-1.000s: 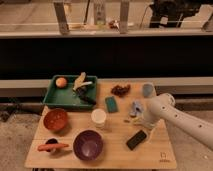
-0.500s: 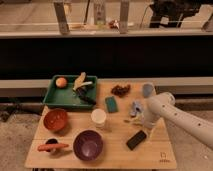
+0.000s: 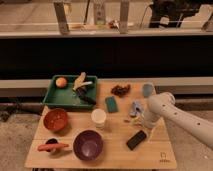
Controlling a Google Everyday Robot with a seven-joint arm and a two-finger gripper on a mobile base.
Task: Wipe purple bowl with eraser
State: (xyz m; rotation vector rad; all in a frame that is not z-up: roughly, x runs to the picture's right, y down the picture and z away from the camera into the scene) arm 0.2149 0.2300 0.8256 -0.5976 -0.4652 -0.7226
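Camera view: hand [image 3: 138,120] over right half of bench [image 3: 116,152], just far of eraser [image 3: 136,140]. Can't tell how open hand is, or whether it holds anything. Eraser flat, long axis near-left to far-right. Purple bowl [image 3: 88,145] left of eraser, at near edge, well apart from hand. Versus 1 s ago I see arm barely shifted; eraser and bowl unmoved.

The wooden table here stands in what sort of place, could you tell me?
Likely a robot test area: a wooden table staged with a purple bowl and green tray, the gripper over its right side.
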